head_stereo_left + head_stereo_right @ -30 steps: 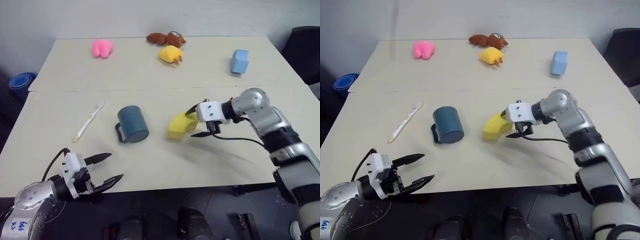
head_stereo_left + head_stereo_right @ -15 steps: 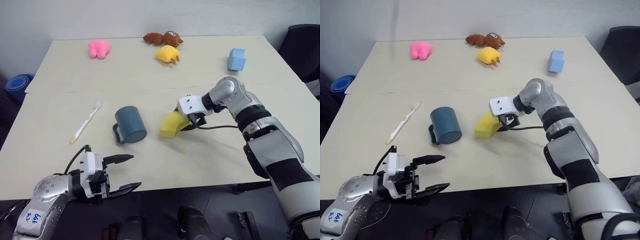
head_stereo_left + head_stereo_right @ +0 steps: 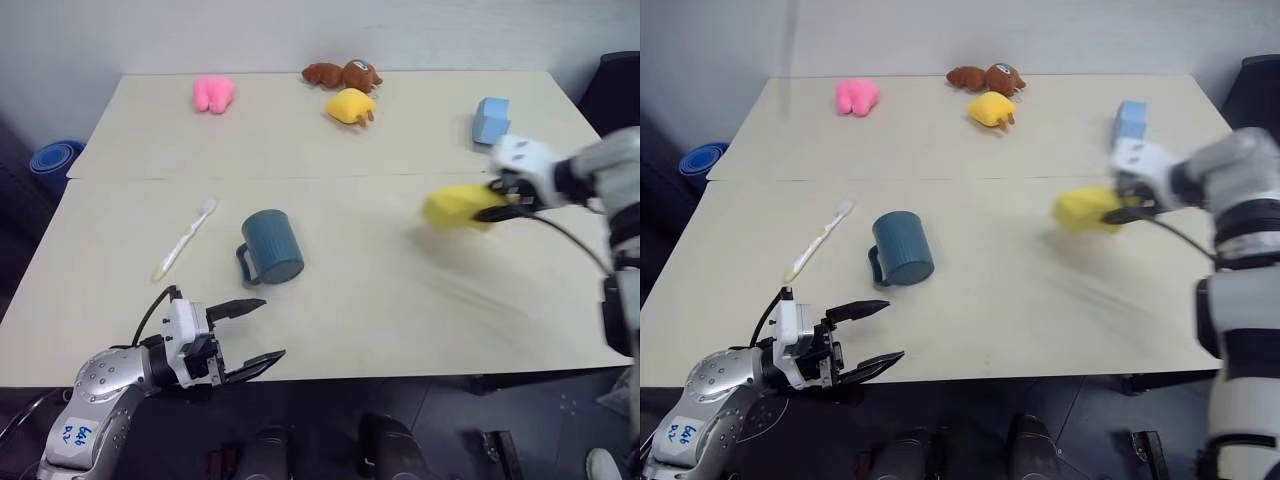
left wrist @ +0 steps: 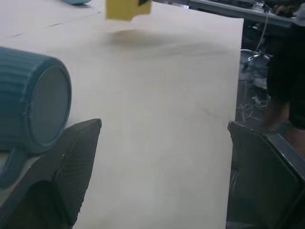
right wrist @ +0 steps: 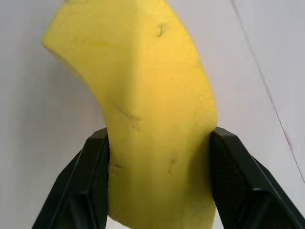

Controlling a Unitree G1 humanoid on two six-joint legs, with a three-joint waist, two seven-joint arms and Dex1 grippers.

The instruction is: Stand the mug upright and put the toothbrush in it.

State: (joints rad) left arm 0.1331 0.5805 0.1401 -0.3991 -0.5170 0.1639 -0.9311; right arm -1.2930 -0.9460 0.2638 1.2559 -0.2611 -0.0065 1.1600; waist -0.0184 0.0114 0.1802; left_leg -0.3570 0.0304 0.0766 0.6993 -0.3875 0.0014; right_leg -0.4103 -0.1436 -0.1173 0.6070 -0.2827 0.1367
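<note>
So, head view: mug on its side mid-table, toothbrush flat just left of mug. R gripper clamped on yellow foam, well right of mug; drop it clear. L wrist view: L gripper wide open, empty, near mug base; approach rim-side to tip it up.

Mug: dark teal-blue, ribbed sides. Toothbrush: white, pale yellow-green handle end. Foam piece in right gripper: yellow; fingers black. Block: light blue. Plush toys: pink, brown, yellow. Table: cream.
</note>
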